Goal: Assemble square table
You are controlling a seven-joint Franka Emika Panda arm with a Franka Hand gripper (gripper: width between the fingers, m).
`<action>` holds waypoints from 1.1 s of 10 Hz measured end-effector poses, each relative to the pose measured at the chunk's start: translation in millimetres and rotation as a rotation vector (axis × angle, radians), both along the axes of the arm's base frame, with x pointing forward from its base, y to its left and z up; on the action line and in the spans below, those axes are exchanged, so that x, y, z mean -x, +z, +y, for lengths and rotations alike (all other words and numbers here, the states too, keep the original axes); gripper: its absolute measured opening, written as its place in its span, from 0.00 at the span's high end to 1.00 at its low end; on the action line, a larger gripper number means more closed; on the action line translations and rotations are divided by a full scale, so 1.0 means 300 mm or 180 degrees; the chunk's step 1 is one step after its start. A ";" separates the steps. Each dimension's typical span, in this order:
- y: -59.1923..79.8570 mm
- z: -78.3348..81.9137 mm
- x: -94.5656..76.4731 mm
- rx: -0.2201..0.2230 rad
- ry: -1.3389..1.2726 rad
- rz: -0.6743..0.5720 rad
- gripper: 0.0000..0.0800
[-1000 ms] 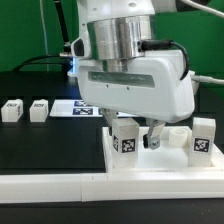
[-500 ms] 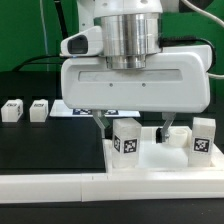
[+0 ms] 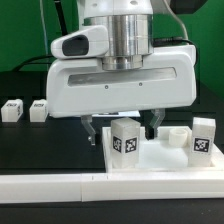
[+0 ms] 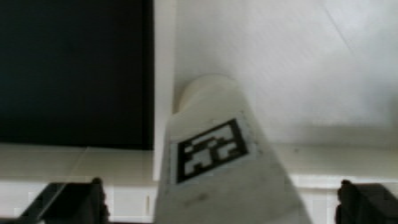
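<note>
The white square table top (image 3: pixel 150 166) lies flat at the front, right of the exterior view's middle. A white tagged leg (image 3: pixel 124 140) stands upright on it, and a second tagged leg (image 3: pixel 203 138) stands at its right side. A round socket (image 3: pixel 178 134) shows between them. My gripper (image 3: pixel 122 134) hangs over the first leg, open, one finger on each side, with gaps to the leg. In the wrist view the leg (image 4: pixel 221 140) rises between my gripper's (image 4: pixel 217 205) dark fingertips (image 4: pixel 73 202), over the top (image 4: pixel 302 60).
Two more small tagged leg blocks (image 3: pixel 12 109) (image 3: pixel 38 109) stand on the black table at the exterior view's left. A long white wall bar (image 3: pixel 50 186) runs along the front edge. The gripper body hides what lies behind it.
The gripper has turned square to the camera and shifted toward the exterior view's left. Its fingers still stand on either side of the leg.
</note>
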State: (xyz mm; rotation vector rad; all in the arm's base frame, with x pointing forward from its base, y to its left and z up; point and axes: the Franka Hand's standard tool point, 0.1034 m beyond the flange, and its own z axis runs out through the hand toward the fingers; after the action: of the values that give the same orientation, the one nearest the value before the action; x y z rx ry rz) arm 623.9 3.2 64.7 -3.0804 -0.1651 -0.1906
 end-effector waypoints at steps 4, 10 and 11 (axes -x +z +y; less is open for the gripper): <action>-0.002 -0.007 0.001 0.0023 0.0186 -0.0009 0.36; -0.002 -0.004 0.001 -0.0134 -0.1047 0.0062 0.64; -0.002 -0.004 0.001 -0.0162 -0.1284 0.0076 0.64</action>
State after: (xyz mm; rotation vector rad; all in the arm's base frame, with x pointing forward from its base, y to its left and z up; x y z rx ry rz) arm 623.8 1.9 64.1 -3.0258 0.4574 -0.1687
